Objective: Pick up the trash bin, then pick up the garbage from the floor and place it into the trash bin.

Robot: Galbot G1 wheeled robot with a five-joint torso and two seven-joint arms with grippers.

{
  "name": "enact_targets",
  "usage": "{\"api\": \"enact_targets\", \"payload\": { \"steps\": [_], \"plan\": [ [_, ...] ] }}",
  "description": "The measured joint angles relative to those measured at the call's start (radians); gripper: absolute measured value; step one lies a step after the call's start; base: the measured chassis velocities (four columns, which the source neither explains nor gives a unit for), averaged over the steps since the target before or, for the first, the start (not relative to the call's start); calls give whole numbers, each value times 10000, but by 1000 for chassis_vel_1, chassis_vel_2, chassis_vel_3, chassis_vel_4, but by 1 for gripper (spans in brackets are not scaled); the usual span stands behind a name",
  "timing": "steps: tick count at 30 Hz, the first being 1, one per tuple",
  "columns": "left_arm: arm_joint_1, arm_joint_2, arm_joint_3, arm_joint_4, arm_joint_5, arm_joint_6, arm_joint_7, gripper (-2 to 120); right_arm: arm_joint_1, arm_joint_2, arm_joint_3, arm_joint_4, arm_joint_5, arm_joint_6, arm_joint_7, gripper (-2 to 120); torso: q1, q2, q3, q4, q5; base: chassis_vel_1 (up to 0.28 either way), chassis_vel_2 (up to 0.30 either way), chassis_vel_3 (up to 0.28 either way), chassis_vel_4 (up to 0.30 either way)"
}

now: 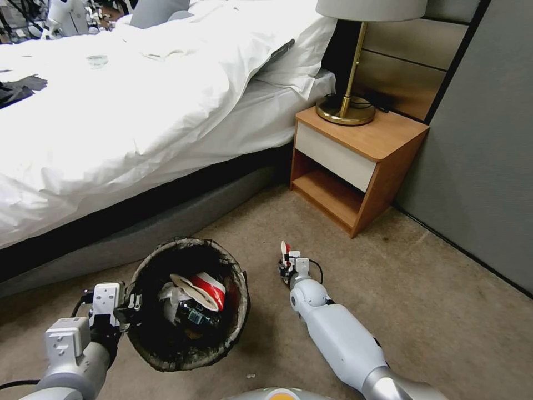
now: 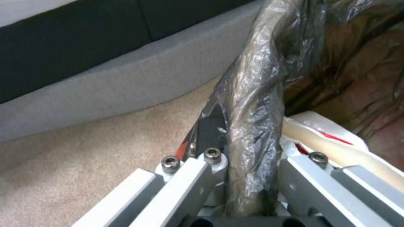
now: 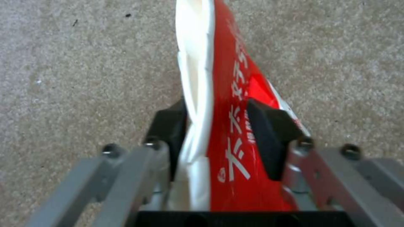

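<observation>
On my left side, the left hand (image 1: 129, 307) is clamped on the left rim of the trash bin (image 1: 189, 303), its fingers (image 2: 198, 167) pinching the crinkly dark liner (image 2: 252, 104) folded over the edge; the bin is tipped so its mouth faces me, beside the bed (image 1: 139, 111). Inside it I see a red-and-white paper cup (image 1: 205, 290), some crumpled white paper (image 1: 172, 297) and a bottle with a green label (image 1: 195, 318), so I judge the bin pickup done and most of the litter already collected. Moving right, the right hand (image 1: 286, 261) sits low over the floor (image 1: 422, 300), just right of the bin, its black pads (image 3: 265, 132) squeezed on a flattened red-and-white cup (image 3: 227, 104) that stands up between them. What I judge is left: carry this cup across and let it go over the bin. I see no other litter on the carpet from here.
</observation>
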Motion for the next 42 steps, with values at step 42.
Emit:
{"api": "enact_targets", "payload": {
  "steps": [42],
  "plan": [
    [11,11,56,0,-41,35,-5,0,-506,-3891,-66,11142,1835,-2194,-23,0,0,0,0,1,2,0,0,0,0]
  ]
}}
